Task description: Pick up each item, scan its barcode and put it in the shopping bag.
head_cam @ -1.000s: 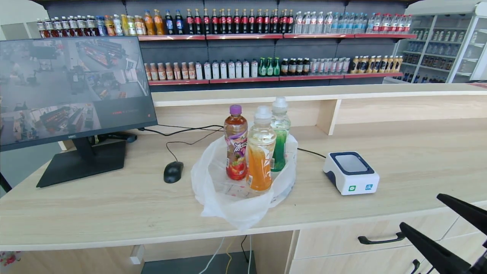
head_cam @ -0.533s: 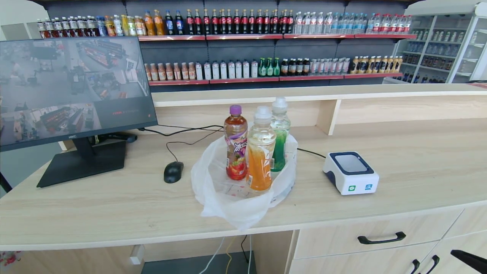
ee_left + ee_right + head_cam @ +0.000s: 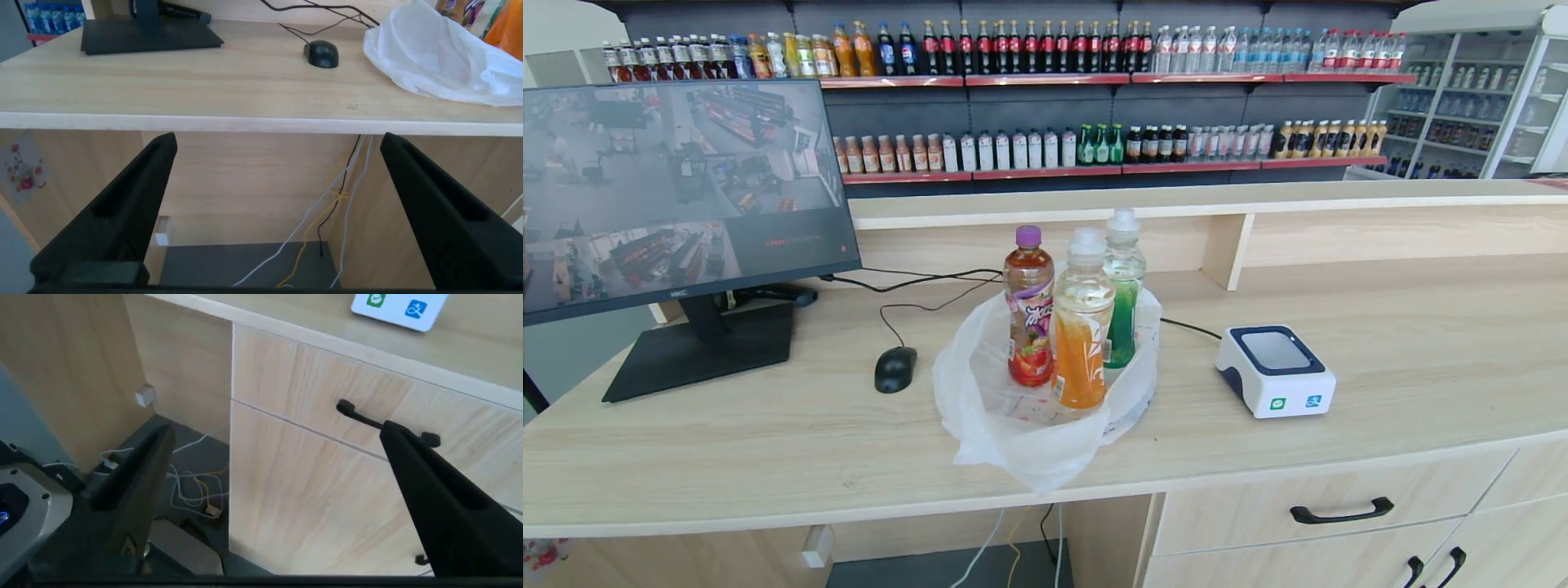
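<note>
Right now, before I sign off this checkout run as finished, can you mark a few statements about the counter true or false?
1. The purple-capped bottle, orange bottle and green bottle all stand upright in the shopping bag. True.
2. The scanner sits on the robot's left of the bag. False: it sits on the right.
3. The mouse lies between the monitor stand and the bag. True.
4. The left tool grips a bottle. False: it is open and empty, below the edge of the counter.

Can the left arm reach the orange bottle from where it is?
Probably not directly: the left tool hangs open below the counter edge; the orange bottle stands in the bag above.
</note>
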{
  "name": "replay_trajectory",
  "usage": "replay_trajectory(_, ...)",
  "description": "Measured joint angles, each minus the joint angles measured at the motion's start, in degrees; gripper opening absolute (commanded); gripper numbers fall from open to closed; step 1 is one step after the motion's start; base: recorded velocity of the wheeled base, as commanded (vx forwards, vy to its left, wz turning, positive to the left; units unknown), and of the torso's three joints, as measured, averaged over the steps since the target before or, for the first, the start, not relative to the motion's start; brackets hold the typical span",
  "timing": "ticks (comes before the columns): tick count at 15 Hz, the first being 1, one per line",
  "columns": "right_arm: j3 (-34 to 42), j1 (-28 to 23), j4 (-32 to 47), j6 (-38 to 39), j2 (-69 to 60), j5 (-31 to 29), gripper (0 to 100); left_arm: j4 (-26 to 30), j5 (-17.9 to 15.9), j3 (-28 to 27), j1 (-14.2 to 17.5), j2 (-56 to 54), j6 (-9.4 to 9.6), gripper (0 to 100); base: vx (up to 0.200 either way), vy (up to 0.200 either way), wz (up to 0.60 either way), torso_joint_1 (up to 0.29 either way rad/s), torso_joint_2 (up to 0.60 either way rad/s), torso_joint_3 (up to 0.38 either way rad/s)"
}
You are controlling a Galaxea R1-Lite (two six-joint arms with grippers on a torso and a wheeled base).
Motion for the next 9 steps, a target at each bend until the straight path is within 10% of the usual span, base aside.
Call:
replay_trajectory(6, 0.00, -23.69, -0.22, 0.33, -3.58, -0.02, 100, 0.00, 0.00, 0.00, 0.00, 0.00, 0.00, 100, 0.000, 0.000, 0.00, 0.000, 0.00, 0.000)
replay_trajectory(9, 0.44, -26.81, -1.29, 1.45, -5.40, -0.09, 100, 0.00, 0.00, 0.00, 0.00, 0.00, 0.00, 100, 0.000, 0.000, 0.00, 0.000, 0.00, 0.000)
